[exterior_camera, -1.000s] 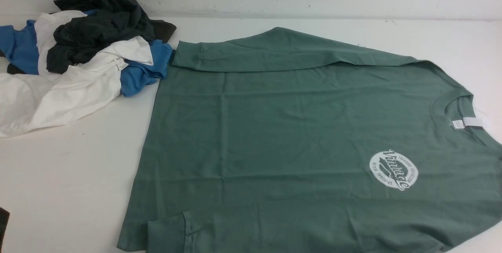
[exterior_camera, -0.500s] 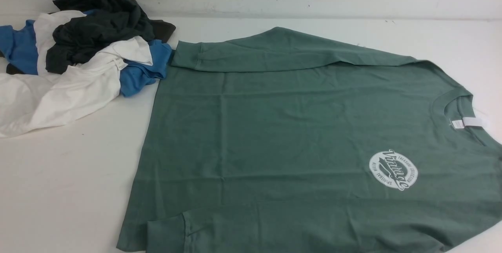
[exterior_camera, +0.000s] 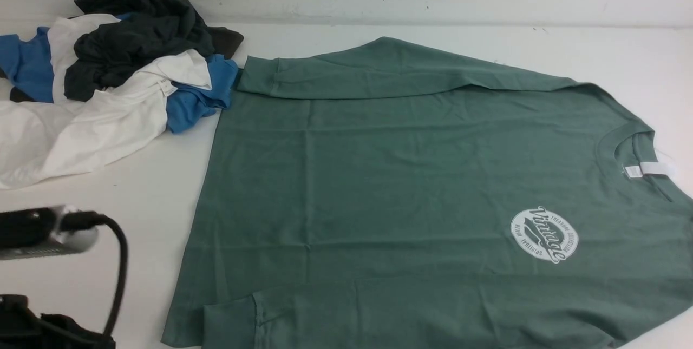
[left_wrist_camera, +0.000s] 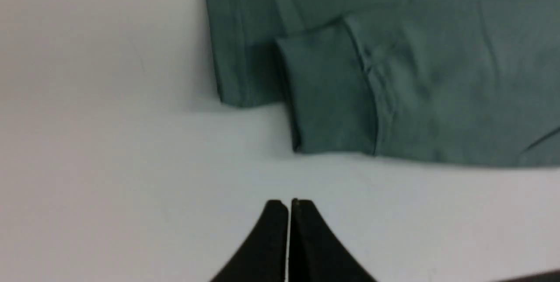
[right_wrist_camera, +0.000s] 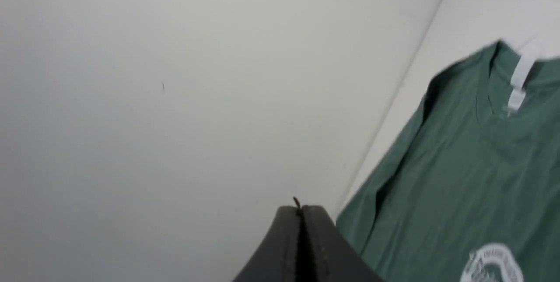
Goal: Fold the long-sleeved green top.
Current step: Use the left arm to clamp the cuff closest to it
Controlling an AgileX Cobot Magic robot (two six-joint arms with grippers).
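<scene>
Top: large sage-green long-sleeved cotton top (exterior_camera: 411, 176), spread flat and front up on the white table (exterior_camera: 135, 192), not yet folded.
Long axis: runs across both arms, with the hem toward the left gripper and the ribbed neck (exterior_camera: 606, 142) toward the right one.
Near cuff (left_wrist_camera: 328, 94): just ahead of the left gripper (left_wrist_camera: 288, 205), apart from it, with bare table between.
Left gripper: jaws pressed together, empty.
Right gripper (right_wrist_camera: 299, 212): jaws also together, empty; the neck end lies ahead of it, farther off.
Nearer arm: the left, to the hem corner, by my reading.
Next: the jaws probably need to open before any pinch.
Beyond: a heap of blue, white and charcoal garments (exterior_camera: 108, 67), well ahead of the left gripper, beside the far cuff.
</scene>
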